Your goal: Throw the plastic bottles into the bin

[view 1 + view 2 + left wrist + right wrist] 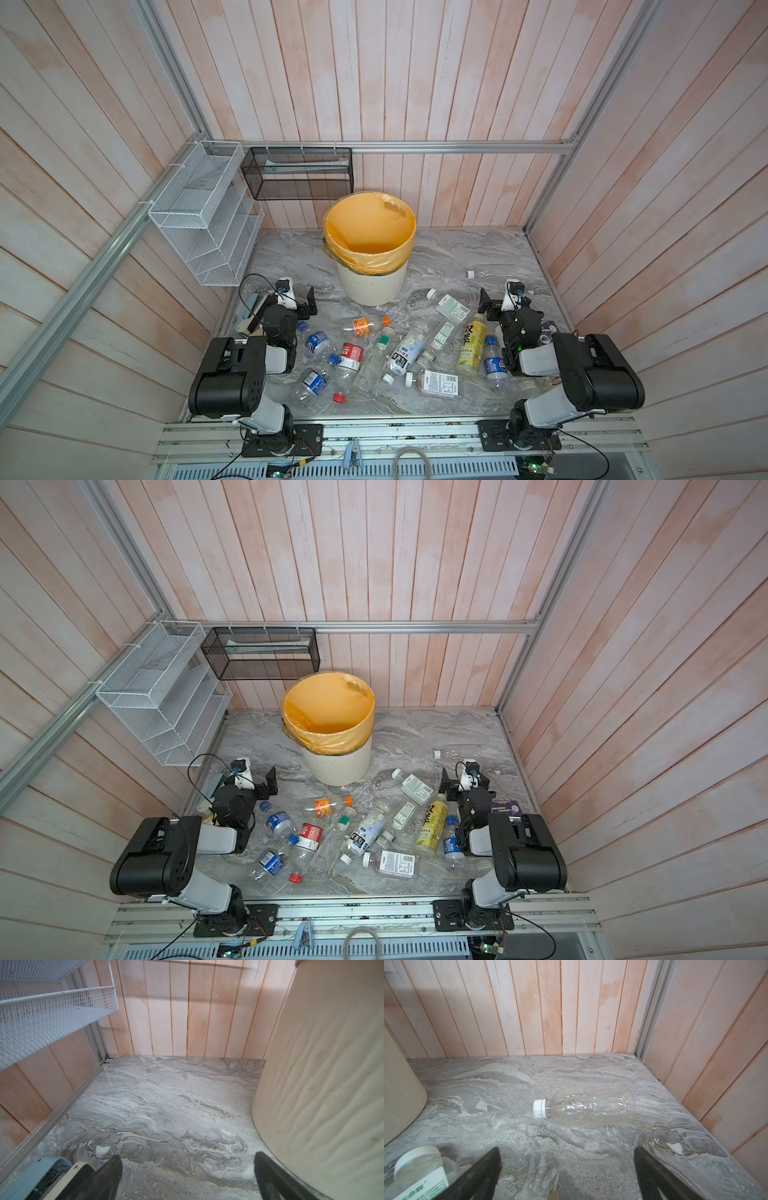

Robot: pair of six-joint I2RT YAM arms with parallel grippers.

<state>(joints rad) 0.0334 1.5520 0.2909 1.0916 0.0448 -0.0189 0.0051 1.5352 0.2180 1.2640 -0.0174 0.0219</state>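
The cream ribbed bin [372, 286] [340, 766] with a yellow-orange liner stands at the back middle of the marble table. Several plastic bottles lie scattered between the arms, among them a yellow one [471, 343] and a red-labelled one [351, 355]. One clear, white-capped bottle [591, 1105] [492, 274] lies alone ahead of my right gripper [566, 1159] [509, 305], which is open and empty. A green-and-white labelled bottle [421, 1176] lies beside one of its fingers. My left gripper [188, 1167] [293, 301] is open over bare marble, close beside the bin wall [322, 1084].
A white mesh rack [203, 216] and a black mesh rack [297, 172] hang on the back left walls. A calculator [52, 1178] [249, 311] lies by the left gripper. A purple book [548, 328] lies behind the right arm. Wood-panel walls enclose the table.
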